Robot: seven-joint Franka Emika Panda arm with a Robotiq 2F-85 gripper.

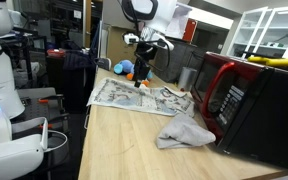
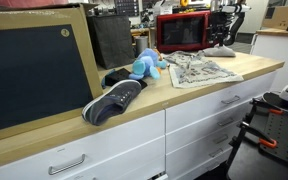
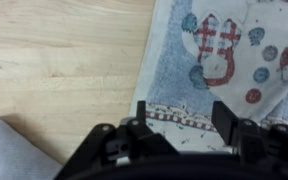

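Printed cloth (image 3: 224,50) (snowman pattern) lies flat on the wooden counter (image 3: 64,60), spread out from the open side of the red microwave (image 1: 254,100); in an exterior view (image 1: 134,97) its long axis runs away from the microwave across the counter.

Gripper (image 3: 181,118) hangs over the cloth's end nearer the microwave, fingers (image 3: 139,118) spread apart with nothing between them. In the wrist view the cloth's side edge runs top to bottom and meets a striped band right at the fingertips, and the cloth goes on past it: one finger about on the edge, the other over the print. The cloth thus lies straight below and ahead of the fingers. The tips don't touch the fabric.

Grey cloth (image 1: 184,132), crumpled, sits close to the microwave's front corner, just off the printed cloth. Blue plush toy (image 2: 146,66) lies beyond the printed cloth from the microwave, and a dark shoe (image 2: 114,100) farther out again.
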